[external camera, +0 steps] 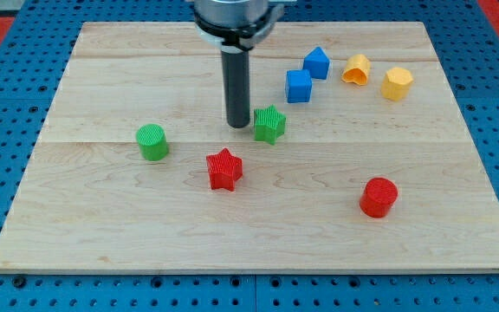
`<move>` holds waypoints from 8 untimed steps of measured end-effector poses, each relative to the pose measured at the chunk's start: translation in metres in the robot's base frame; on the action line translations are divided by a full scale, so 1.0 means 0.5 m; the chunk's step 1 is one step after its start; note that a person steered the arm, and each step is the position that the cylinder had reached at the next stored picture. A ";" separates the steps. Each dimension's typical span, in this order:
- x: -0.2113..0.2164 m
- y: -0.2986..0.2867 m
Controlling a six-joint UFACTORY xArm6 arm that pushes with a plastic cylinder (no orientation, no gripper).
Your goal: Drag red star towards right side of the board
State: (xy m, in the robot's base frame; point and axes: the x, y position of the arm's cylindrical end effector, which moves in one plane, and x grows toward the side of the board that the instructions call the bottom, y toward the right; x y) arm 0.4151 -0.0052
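Wooden tabletop on a blue pegboard, with a dark rod standing among coloured blocks.

Above the rod, the arm is cut off by the view's top. This tool has no parts that open or shut; my tip rests just left of the green star, contact unclear. Below them lies the red star, apart from the tip. Green cylinder left, red cylinder lower right, two blue blocks and two yellow blocks upper right.

Pale matt wooden board; ridged, plastic-looking red star.
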 end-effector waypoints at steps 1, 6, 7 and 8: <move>0.013 0.115; 0.046 -0.166; 0.156 -0.170; 0.168 -0.148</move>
State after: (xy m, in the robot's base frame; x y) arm 0.4990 -0.0790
